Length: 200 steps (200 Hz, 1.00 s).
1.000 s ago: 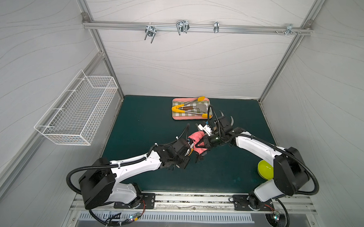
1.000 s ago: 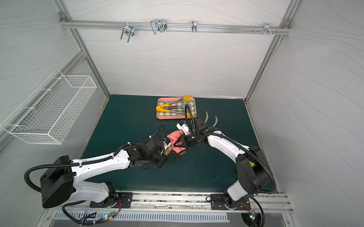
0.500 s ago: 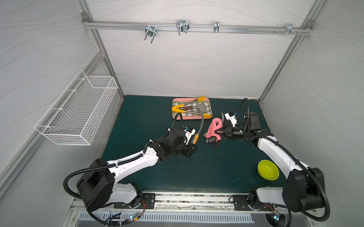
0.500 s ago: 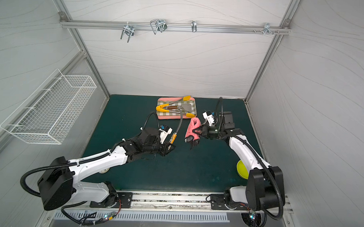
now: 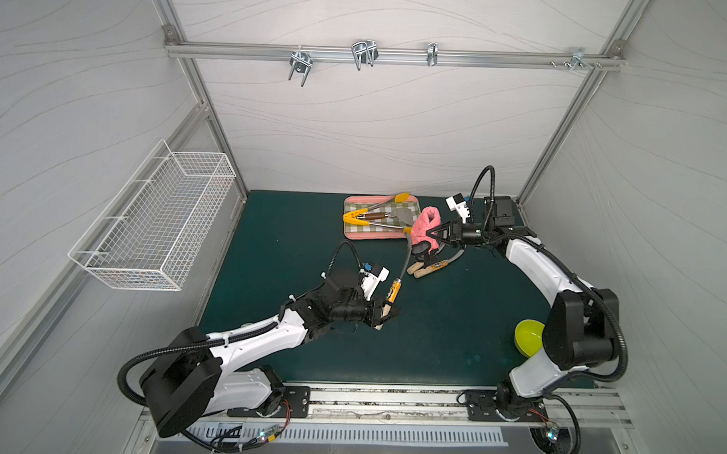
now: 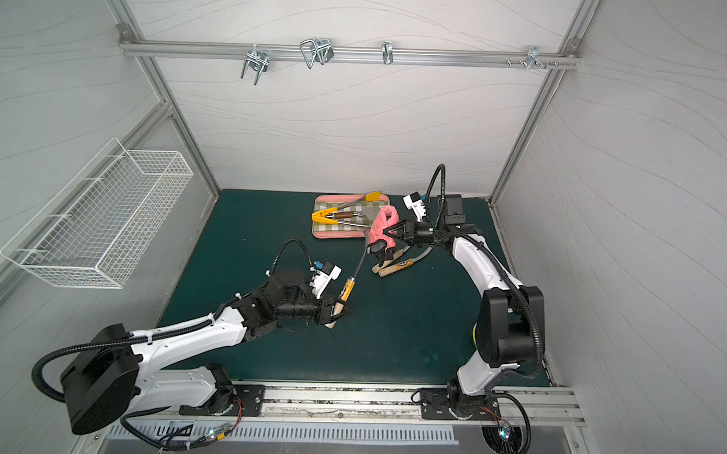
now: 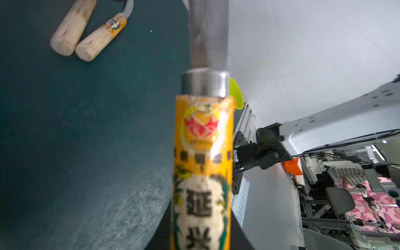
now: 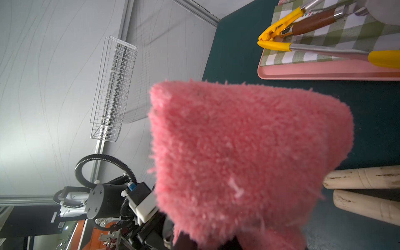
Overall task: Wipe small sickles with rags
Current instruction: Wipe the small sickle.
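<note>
My left gripper (image 5: 381, 316) (image 6: 334, 314) is shut on the pale handle end of a small sickle (image 5: 394, 288) (image 6: 347, 290) (image 7: 203, 151). Its orange label band faces the wrist camera, and its grey blade (image 5: 406, 254) rises toward the tray. My right gripper (image 5: 434, 234) (image 6: 393, 233) is shut on the pink fuzzy rag (image 5: 424, 226) (image 6: 382, 224) (image 8: 249, 151). The rag hangs at the blade's far end, its dark edge close beside the blade; contact is unclear. Two more sickles (image 5: 429, 267) (image 6: 393, 265) (image 7: 71, 32) lie side by side on the green mat below the rag.
The pink-rimmed checked tray (image 5: 355, 235) (image 8: 324, 73) at the back holds yellow-tipped tongs (image 8: 313, 49) and a brown-handled spatula (image 8: 313, 23). A green bowl (image 5: 528, 337) sits by the right arm's base. A white wire basket (image 5: 158, 225) hangs on the left wall.
The right gripper has carried the rag away from the left gripper, back and right toward the tray. The left gripper still holds its sickle, now aimed with the blade up at the rag.
</note>
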### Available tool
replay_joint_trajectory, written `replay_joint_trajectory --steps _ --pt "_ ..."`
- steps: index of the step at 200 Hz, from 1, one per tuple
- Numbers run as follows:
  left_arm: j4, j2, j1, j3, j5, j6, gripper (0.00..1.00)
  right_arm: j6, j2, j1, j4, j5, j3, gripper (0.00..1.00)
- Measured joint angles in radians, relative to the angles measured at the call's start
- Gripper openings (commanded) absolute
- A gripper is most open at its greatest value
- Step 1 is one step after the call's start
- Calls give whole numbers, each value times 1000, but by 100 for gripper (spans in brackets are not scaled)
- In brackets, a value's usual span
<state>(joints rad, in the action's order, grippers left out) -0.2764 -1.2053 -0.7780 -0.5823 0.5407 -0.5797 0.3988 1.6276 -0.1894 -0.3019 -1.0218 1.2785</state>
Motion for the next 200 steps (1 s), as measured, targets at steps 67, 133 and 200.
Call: replay_joint_trajectory --steps 67,133,200 --pt "-150 9 0 45 48 -79 0 -18 12 -24 3 -34 17 0" --pt "-207 -15 0 47 83 -106 0 -22 11 -100 37 -64 25 0" --pt "-247 -48 2 37 88 -85 0 -35 -103 -130 31 -36 -35 0"
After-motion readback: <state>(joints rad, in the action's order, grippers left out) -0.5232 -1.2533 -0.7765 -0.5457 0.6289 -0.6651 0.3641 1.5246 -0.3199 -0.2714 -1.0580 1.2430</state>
